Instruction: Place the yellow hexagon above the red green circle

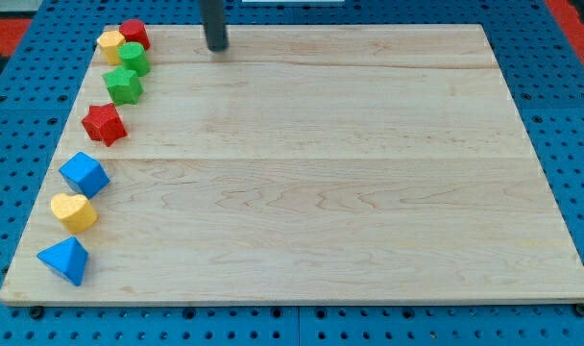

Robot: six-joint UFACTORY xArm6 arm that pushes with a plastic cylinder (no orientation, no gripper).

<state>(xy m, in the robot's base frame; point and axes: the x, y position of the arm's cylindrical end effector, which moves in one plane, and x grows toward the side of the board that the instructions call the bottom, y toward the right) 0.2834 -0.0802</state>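
Camera view: my tip (pixel 217 47) sits at the view's top, right of the block column, touching nothing; no hand on this rig, just the rod, so no grip to report. Yellow hexagon (pixel 110 44) lies to the tip's left, at the surface (pixel 350 192) top-left corner, touching red circle (pixel 134 34) & green circle (pixel 133 58). Judgement: next push needs approach from the left, w/ care not to scatter both.

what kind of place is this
Likely a robotics lab bench: a wooden board on blue perforated panel, small coloured blocks like the yellow hexagon along the view's left, my tip nearby.
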